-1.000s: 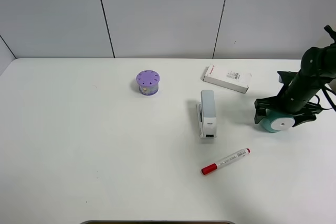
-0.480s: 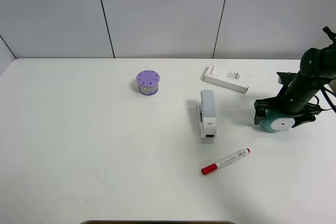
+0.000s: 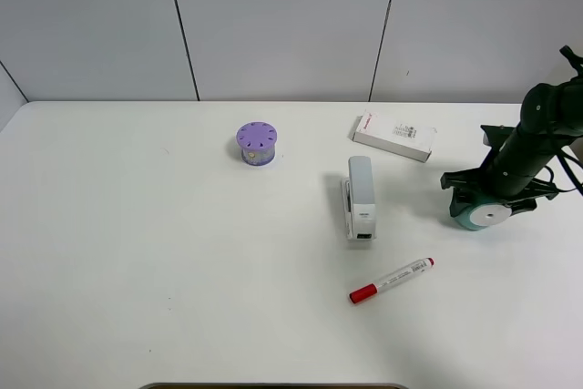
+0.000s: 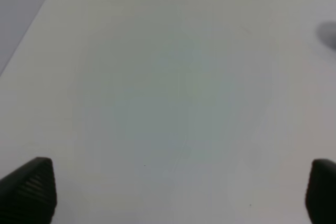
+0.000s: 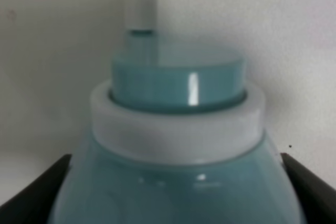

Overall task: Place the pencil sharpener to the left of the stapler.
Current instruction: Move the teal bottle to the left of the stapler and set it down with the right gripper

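Note:
The teal pencil sharpener [image 3: 483,213] lies on its side at the table's right, its white round end face toward the front. My right gripper [image 3: 492,198] comes down over it, one finger on each side, shut on its body. In the right wrist view the pencil sharpener [image 5: 178,145] fills the frame between the two dark fingertips [image 5: 37,192]. The light-grey stapler [image 3: 360,196] lies lengthwise near the table's middle, well left of the sharpener. My left gripper [image 4: 178,192] is open above bare table and does not show in the exterior high view.
A purple round container [image 3: 257,143] stands left of the stapler, toward the back. A flat white box with red print [image 3: 393,137] lies behind the stapler. A red-capped marker [image 3: 392,281] lies in front of it. The table's right edge is close to the sharpener.
The right gripper's fingers have drawn in against the sharpener. Nothing else has moved.

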Motion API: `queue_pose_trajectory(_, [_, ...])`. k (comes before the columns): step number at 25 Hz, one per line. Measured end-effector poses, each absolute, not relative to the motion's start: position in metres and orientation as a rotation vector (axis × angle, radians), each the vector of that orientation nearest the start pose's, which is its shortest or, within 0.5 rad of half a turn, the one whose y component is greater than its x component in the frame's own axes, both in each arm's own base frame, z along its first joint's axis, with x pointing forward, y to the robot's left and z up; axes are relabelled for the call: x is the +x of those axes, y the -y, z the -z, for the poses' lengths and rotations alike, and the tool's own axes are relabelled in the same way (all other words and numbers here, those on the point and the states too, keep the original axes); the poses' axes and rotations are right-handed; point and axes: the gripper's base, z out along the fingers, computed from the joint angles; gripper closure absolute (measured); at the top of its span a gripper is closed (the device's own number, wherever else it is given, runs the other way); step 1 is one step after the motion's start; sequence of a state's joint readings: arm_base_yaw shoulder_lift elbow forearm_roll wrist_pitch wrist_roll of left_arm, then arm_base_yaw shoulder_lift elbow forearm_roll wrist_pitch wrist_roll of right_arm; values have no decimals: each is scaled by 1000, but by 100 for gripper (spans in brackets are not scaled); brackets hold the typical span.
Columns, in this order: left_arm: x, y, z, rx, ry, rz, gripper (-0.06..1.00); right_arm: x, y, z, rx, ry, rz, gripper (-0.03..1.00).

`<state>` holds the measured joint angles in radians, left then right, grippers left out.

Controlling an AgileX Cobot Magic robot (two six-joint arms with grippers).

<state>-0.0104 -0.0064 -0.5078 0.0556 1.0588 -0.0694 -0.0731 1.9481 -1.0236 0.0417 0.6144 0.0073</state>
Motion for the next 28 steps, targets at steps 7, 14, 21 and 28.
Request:
queue_pose_trajectory(7, [-7,-4,-280,-63,-2026,-16,-1,334,22,-109,173,-3017,-33,29])
queue_pose_trajectory(14, [-7,-4,-280,-63,-2026,-16,-1,334,22,-109,173,-3017,-33,29])
queue_pose_trajectory(21, [-7,-4,-280,-63,-2026,-16,-1,334,22,-109,173,-3017,-33,29])
queue_pose_trajectory(28, [-7,-4,-280,-63,-2026,-16,-1,334,23,-114,172,-3007,-24,29])
